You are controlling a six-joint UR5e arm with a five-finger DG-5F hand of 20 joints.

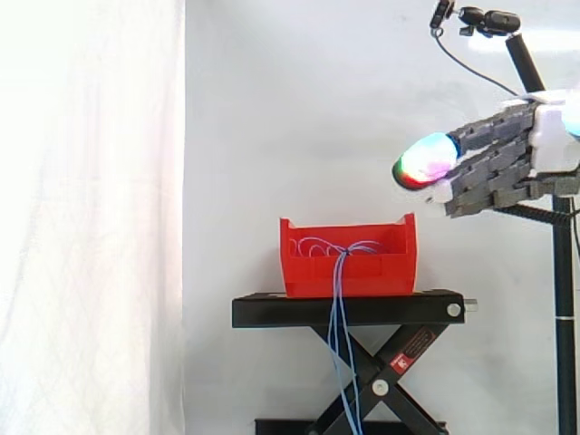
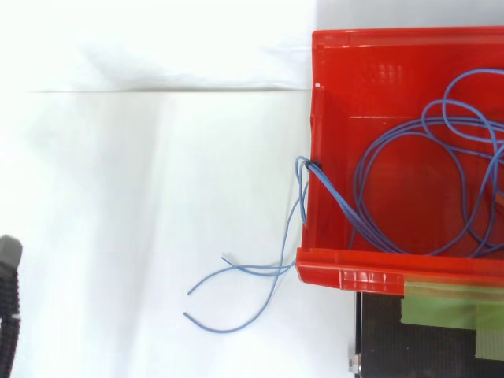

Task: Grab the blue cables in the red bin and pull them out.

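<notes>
The hand (image 1: pixel 497 168) is held above and to the right of the bin (image 1: pixel 385 272), fingers stretched nearly straight, nothing gripped. The cables (image 1: pixel 340 281) are looped inside the bin, with ends draped over its near wall and past the stand (image 1: pixel 272 311). If only one strand were caught, the rest might be left behind. A snagged loop could drag or tip the bin.

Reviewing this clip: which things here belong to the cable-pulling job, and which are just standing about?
Job:
- blue cables, looped in the bin and hanging over its wall
- red bin
- hand, open, up and right of the bin

Just there:
- black stand
- green tape on the stand
- white curtain
- camera on a pole
</notes>
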